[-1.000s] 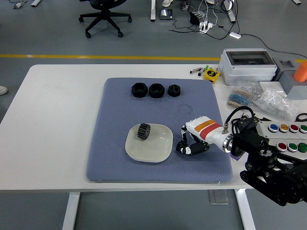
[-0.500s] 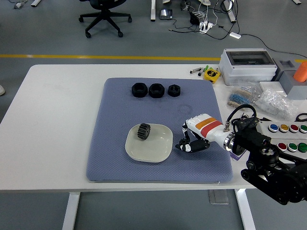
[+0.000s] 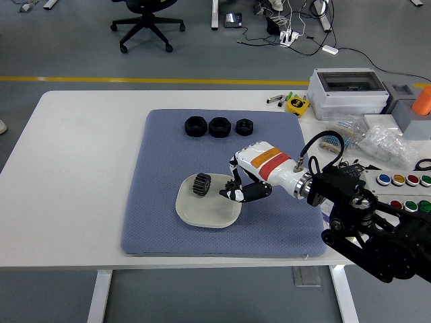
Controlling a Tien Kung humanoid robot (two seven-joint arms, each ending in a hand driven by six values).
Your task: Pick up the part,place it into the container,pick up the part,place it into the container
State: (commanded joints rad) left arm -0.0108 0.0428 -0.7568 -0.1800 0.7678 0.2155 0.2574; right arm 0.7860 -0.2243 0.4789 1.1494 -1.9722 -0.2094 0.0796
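A white dish point(image 3: 202, 214) sits on the blue-grey mat point(image 3: 161, 222) with a black gear point(image 3: 201, 184) in its left part. My right hand point(image 3: 235, 190), white with a red and orange band, hovers over the dish's right rim. Its fingers are curled around what looks like a small black part, mostly hidden by the fingers. Three black nuts point(image 3: 219, 126) stand in a row at the back of the mat. My left arm is out of view.
A grey box point(image 3: 347, 92), a yellow tape measure point(image 3: 295, 104), bags of small parts point(image 3: 387, 145) and a button panel point(image 3: 404, 192) crowd the table's right side. An office chair point(image 3: 145, 20) stands on the floor beyond the table.
My right hand has lifted from the mat right of the dish and moved left, and is now over the dish's right rim with fingers still curled.
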